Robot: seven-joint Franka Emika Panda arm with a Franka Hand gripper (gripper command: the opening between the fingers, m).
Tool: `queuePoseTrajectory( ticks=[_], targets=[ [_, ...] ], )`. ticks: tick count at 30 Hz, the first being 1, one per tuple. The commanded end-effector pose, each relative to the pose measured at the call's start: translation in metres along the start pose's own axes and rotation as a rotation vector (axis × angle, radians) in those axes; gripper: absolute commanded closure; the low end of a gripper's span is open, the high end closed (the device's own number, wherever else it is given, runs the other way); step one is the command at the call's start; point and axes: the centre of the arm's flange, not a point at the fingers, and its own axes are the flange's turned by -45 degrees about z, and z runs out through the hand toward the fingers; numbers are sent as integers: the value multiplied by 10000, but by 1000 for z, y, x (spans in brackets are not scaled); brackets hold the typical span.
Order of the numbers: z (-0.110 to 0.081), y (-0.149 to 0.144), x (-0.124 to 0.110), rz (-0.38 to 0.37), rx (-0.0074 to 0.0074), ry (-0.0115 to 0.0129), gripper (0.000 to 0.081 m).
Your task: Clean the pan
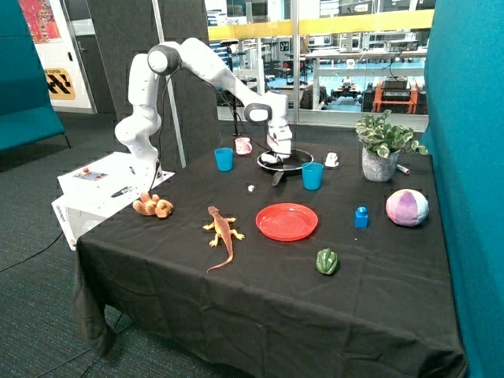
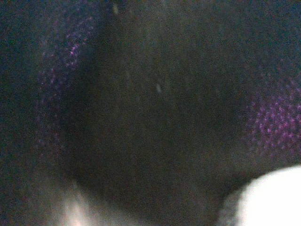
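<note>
The pan (image 1: 285,162) sits toward the far edge of the table (image 1: 260,283), between two blue cups (image 1: 224,159), with its short dark handle (image 1: 277,178) pointing toward the near edge, in the direction of the red plate (image 1: 287,221). By its look it is a rigid metal utensil, moderately heavy for its size, with a smooth and probably slippery inner surface. It is not fragile. The handle appears to be the only sound place to take hold of it; the shallow rim offers little purchase and would likely slide on the cloth if pushed sideways.

The gripper (image 1: 279,155) is down inside the pan, at or very near its floor. Whether its fingers are apart, together, or clamped on anything cannot be told: the outside view hides them behind the wrist and pan rim. The wrist view shows only a dark surface close up, with a pale, unidentifiable patch at one corner. No cloth or sponge can be confirmed.

The judgement is that the wiping stage is in hand. Whether the pan is clean cannot be determined.
</note>
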Motion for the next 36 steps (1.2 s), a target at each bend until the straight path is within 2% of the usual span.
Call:
queuePoseTrajectory(
  ticks=[1, 10, 19, 25, 36],
  targets=[
    [2, -3, 26, -37, 26, -157, 808],
    [3, 2, 48, 107, 25, -157, 808],
    [2, 13, 59, 277, 24, -157, 808],
    [1, 29, 58, 530, 22, -158, 808],
    [-2, 68, 38, 1167, 17, -158, 808]
  ],
)
